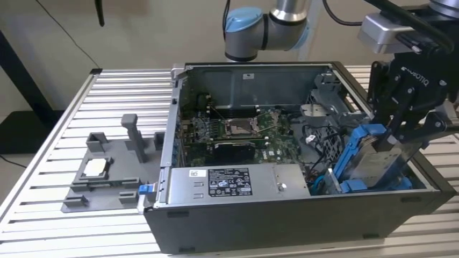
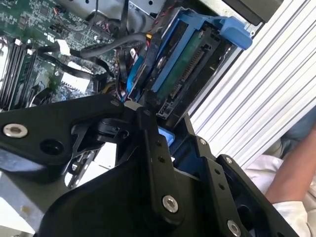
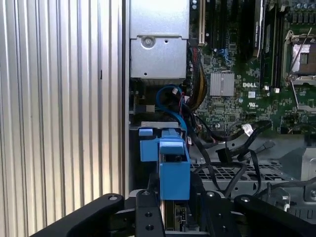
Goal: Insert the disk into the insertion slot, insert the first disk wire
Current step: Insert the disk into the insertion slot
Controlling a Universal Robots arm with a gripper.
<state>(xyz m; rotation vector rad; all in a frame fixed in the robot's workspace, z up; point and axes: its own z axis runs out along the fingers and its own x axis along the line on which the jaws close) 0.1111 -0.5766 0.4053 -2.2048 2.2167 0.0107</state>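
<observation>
Silver ribbed tabletop (image 1: 57,150) carries a big dark computer case (image 1: 287,220) that lies open on its side. Over the case's near corner, at the exterior view's right, hangs the black tool (image 1: 401,137). Its fingers are closed tight on the disk (image 1: 379,161), gripping it near the top. The disk stands on its edge, tipped a little, with its blue frame around it. Its low end is down inside the case, at the blue clips of the insertion slot (image 1: 358,186). I cannot tell if it sits all the way in. In the second wrist view the tool (image 2: 148,111) holds the disk (image 2: 190,64), and a green board shows on one face of the disk. In the first wrist view the blue end of the disk (image 3: 174,168) sticks out past the tool (image 3: 175,210).

Just beside the slot, black cables (image 1: 323,134) lie loose in the case, and a thin blue cable (image 3: 170,96) curls near the disk. Farther to the exterior view's left is the green main board (image 1: 237,129). Along the near wall sits a silver box with a label (image 1: 222,183). Outside the case, on the tabletop at the exterior view's left, rests a grey plastic stand (image 1: 107,177). A person's arm (image 2: 296,163) with a white sleeve is past the tabletop's edge in the second wrist view.
</observation>
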